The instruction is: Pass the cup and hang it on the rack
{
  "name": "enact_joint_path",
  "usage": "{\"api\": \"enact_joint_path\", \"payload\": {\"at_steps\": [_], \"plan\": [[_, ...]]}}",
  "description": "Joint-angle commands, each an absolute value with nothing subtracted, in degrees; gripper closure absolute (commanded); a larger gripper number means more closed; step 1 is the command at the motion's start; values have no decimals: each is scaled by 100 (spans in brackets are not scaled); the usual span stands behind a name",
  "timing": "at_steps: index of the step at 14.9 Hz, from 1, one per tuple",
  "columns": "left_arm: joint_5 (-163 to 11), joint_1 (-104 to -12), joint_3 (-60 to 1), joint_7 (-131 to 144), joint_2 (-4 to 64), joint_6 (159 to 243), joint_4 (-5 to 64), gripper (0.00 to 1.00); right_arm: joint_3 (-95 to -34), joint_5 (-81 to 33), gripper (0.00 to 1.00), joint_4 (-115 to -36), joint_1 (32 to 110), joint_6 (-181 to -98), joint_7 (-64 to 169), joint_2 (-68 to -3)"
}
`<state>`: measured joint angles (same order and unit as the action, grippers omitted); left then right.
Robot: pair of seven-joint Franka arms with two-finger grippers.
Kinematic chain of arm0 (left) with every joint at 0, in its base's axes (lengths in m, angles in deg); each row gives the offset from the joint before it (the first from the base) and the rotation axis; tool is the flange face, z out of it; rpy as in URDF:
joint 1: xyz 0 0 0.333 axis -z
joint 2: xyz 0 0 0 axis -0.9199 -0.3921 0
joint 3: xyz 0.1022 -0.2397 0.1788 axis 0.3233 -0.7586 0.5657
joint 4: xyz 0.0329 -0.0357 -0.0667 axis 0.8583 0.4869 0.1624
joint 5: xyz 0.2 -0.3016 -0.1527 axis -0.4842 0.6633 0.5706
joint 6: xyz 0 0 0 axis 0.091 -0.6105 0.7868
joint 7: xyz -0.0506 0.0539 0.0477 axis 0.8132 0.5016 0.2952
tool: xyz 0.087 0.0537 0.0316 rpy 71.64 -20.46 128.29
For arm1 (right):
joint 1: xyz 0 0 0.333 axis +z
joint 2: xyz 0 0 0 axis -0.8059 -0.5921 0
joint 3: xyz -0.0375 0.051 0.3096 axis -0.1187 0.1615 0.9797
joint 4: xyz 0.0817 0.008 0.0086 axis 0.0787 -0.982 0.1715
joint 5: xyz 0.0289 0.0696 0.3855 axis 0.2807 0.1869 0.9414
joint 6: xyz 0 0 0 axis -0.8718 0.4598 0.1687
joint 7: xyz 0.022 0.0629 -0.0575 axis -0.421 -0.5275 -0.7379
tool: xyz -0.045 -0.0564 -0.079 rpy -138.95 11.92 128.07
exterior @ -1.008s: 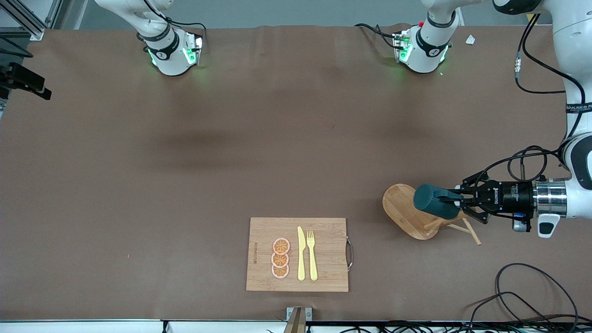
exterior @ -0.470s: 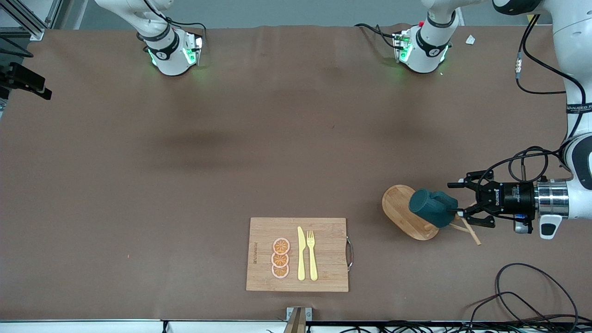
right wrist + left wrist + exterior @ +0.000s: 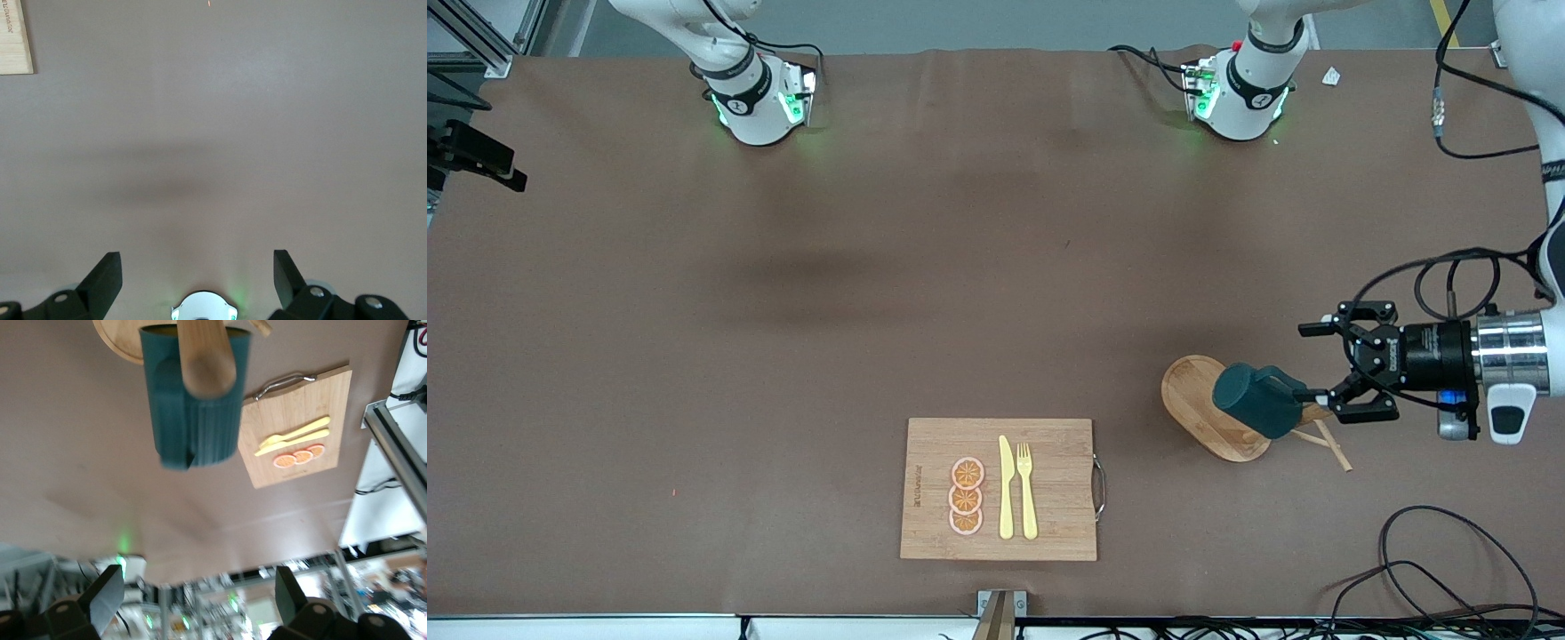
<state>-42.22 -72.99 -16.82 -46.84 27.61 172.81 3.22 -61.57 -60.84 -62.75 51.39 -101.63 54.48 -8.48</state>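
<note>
The dark teal cup (image 3: 1249, 400) hangs tilted on the wooden rack (image 3: 1192, 391), a mug tree with an oval base at the left arm's end of the table. In the left wrist view a wooden peg (image 3: 207, 360) runs across the cup (image 3: 193, 413). My left gripper (image 3: 1319, 369) is open beside the cup, clear of it, with nothing between its fingers (image 3: 107, 593). My right gripper (image 3: 197, 273) is open and empty over bare table near its own base; it shows at the left edge of the front view.
A wooden cutting board (image 3: 1000, 489) with orange slices, a yellow knife and a fork lies near the front camera. Loose black cables (image 3: 1449, 551) lie near the table's front edge at the left arm's end. The arm bases (image 3: 760, 98) stand along the top.
My left gripper opened and let go of the cup, then drew back from it. The cup dropped a little and now hangs tilted on the rack.
</note>
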Motion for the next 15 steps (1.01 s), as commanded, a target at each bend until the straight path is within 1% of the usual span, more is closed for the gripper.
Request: {"api": "enact_joint_path", "payload": {"at_steps": [1, 3, 5, 7, 9, 10, 14, 15], "plan": [[-4844, -6965, -1654, -4693, 3329, 17304, 439, 0, -6065, -6005, 0, -6400, 4991, -10191, 5358, -717], [-5247, -6798, -1672, -4509, 3611, 17296, 431, 0, -6065, -6005, 0, -6400, 4991, -10191, 5349, -717], [-6097, -6552, -1803, -3818, 3918, 17269, 431, 0, -6065, -6005, 0, -6400, 4991, -10191, 5349, -717], [-7204, -6367, -2022, -3210, 4165, 17243, 439, 0, -6065, -6005, 0, -6400, 4991, -10191, 5349, -717], [-8304, -6340, -2391, -2586, 4333, 17138, 466, 0, -6065, -6013, 0, -6400, 4983, -10182, 5349, -717], [-8657, -6349, -2445, -2226, 4455, 17129, 492, 0, -6065, -6013, 0, -6400, 4991, -10182, 5349, -717], [-8897, -6497, -2393, -915, 4675, 17102, 562, 0, -6065, -6022, 0, -6400, 4983, -10182, 5332, -717], [-8906, -6533, -2244, -609, 4780, 17094, 615, 0, -6065, -6022, 0, -6400, 4983, -10182, 5332, -717]]}}
